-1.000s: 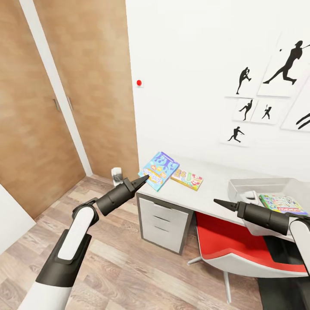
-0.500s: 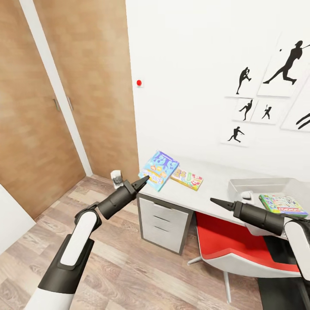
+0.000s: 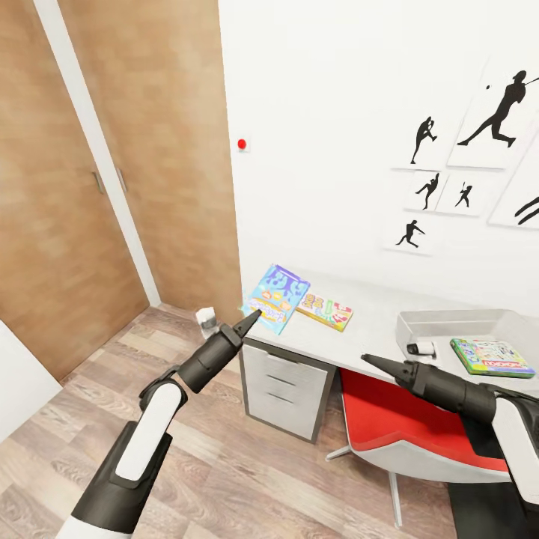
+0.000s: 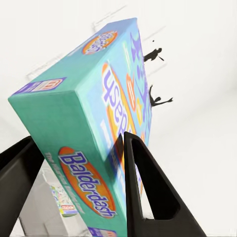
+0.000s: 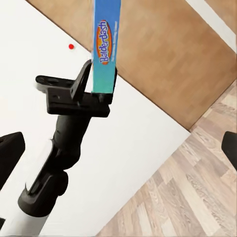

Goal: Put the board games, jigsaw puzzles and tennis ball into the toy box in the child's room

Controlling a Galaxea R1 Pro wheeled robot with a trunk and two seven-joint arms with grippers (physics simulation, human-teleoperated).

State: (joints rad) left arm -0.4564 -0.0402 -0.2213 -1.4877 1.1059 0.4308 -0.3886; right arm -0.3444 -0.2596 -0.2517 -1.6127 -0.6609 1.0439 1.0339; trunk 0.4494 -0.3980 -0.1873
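Step in hand was carrying: the left gripper (image 3: 249,320) pinched the blue game (image 3: 276,296) tilted above the table's (image 3: 359,329) corner, right gripper (image 3: 370,360) spread empty, and next it likely needed swinging toward three o'clock into the toy box (image 3: 449,324).

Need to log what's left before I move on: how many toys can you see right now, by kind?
Board games: 3, blue, slim, Monopoly
Puzzles: 0
Balls: 0
Total: 3

Glossy printed cardboard game box (image 4: 94,123), matt black plastic fingers (image 4: 148,192), wood-plank floor (image 3: 224,464).
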